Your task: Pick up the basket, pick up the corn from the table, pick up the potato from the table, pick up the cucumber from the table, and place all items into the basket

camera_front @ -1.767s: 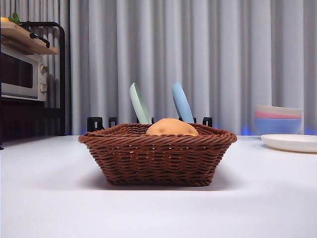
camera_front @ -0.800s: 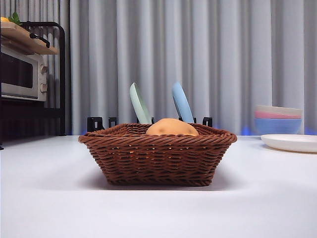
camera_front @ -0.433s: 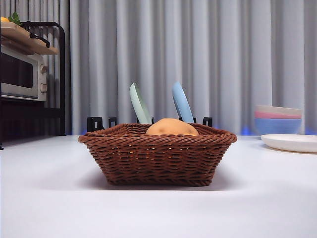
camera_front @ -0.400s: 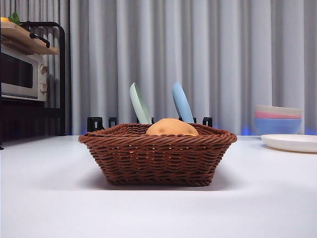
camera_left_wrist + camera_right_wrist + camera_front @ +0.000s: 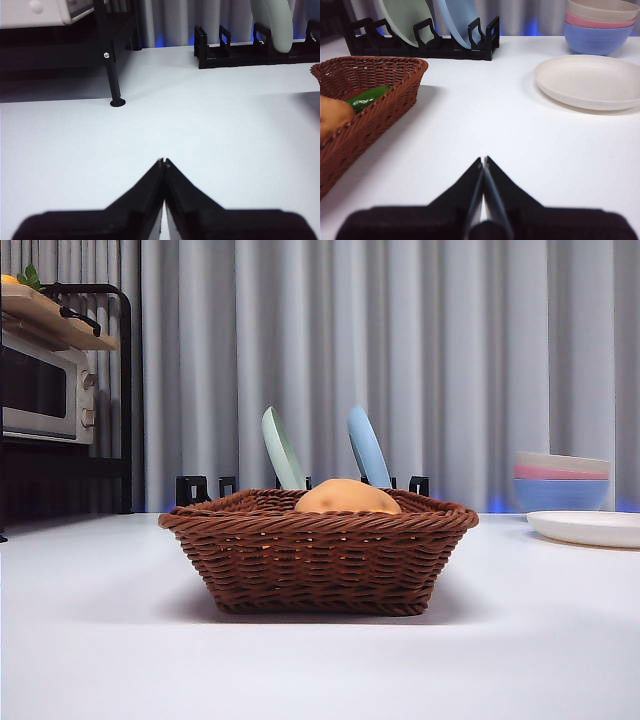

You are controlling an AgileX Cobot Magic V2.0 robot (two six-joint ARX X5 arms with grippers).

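The basket (image 5: pixel 318 558) sat on the white table (image 5: pixel 320 670), its long side running across the front view, rim level. Inside it the potato (image 5: pixel 347 497) rose above the braided rim, its long axis lying along the basket's length. From my right wrist I could see the cucumber (image 5: pixel 367 97) in the basket just behind the potato, lying slantwise toward the basket's far corner; which end was the thin one I could not tell. I could not see the corn.

My left gripper (image 5: pixel 163 162) hung over bare table away from the basket, jaws pressed together with nothing between them. My right gripper (image 5: pixel 483 161) was likewise pressed together and empty, over the table beside the basket.

Behind the basket stood a black dish rack (image 5: pixel 422 42) holding a green plate (image 5: pixel 281 448) and a blue plate (image 5: pixel 367 446) on edge. Off to one side lay a cream plate (image 5: pixel 587 81) and stacked bowls (image 5: pixel 598 25); on the other, a toaster oven (image 5: pixel 45 388) under a black shelf frame (image 5: pixel 125 390). Grey curtains (image 5: pixel 400 340) closed the back.
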